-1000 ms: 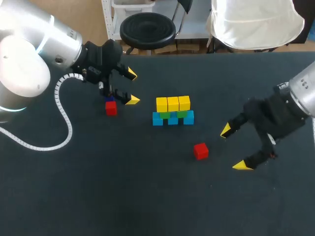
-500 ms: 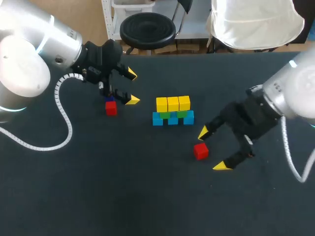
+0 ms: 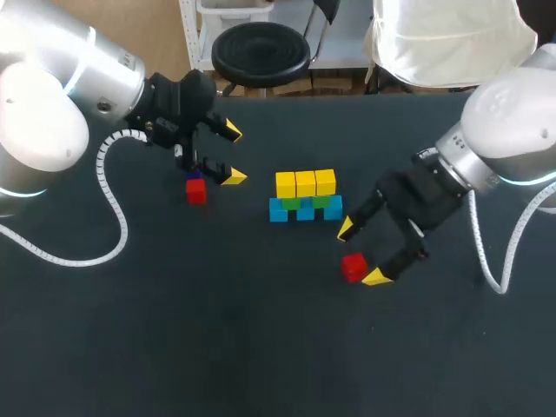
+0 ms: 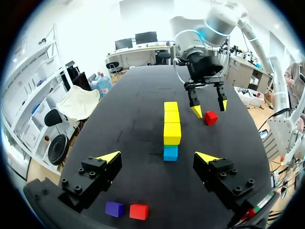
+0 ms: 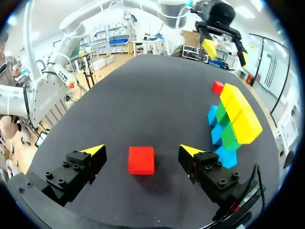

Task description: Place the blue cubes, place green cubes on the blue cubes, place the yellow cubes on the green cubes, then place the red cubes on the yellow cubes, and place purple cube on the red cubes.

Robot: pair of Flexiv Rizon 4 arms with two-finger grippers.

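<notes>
Right tool [image 3: 360,253] moved in — straddling red cube [image 3: 353,267], square-on

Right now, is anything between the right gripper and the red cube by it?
Nothing visible. The red cube lies on bare table, right at the gap between the open fingers of the right gripper, and seems to touch neither. The stack stands off to one side, clear of both.

Purple cube [image 3: 194,176] — mostly hidden, head view.
</notes>
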